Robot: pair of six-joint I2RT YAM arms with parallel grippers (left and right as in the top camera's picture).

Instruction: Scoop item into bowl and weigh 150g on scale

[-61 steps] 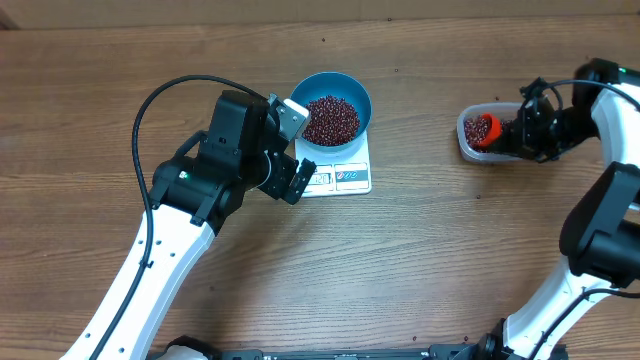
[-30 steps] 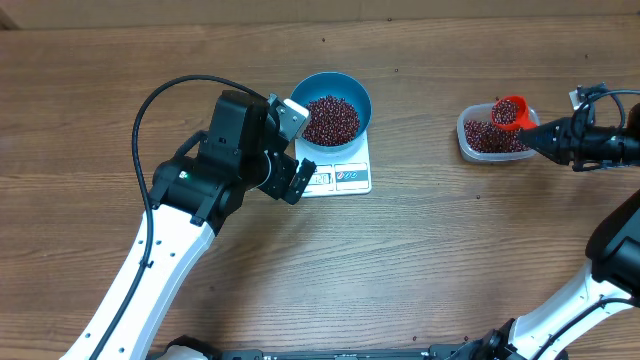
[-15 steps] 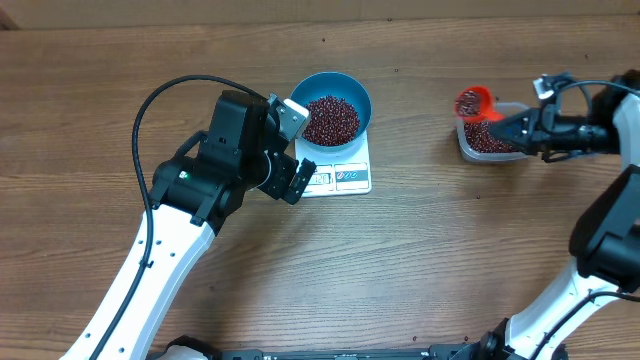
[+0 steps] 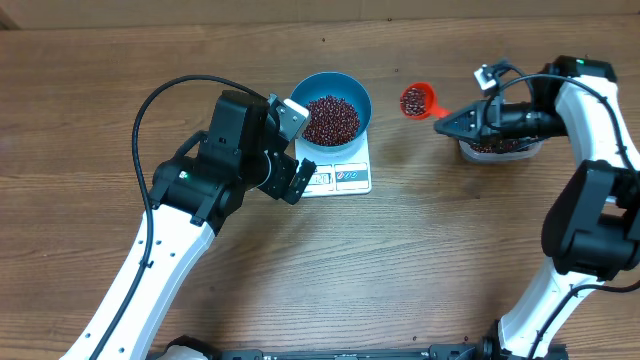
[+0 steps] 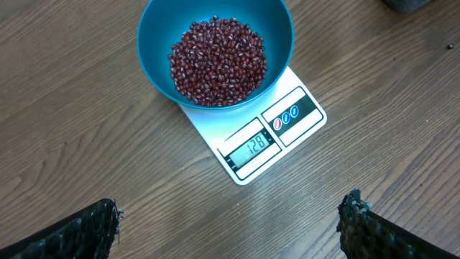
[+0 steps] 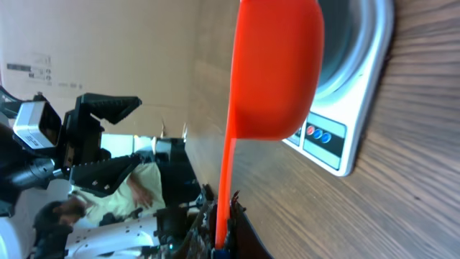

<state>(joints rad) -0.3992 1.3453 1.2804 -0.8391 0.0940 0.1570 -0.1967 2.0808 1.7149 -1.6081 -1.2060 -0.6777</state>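
Clenched the right gripper (image 4: 448,120) on the scoop (image 4: 415,100) by its handle, long axis pointing left, cup loaded. Hung it short of the bowl (image 4: 362,92) of beans (image 4: 331,118) on the scale (image 4: 350,178), further left. Held the left gripper (image 5: 226,219) wide, empty, just beside that bowl: nearer, but idle.

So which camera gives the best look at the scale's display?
The left wrist view: the display of the scale faces it, sharp, reading 128. Overhead, the scale is small and the digits unreadable. The right wrist view catches only its button corner behind the red scoop.
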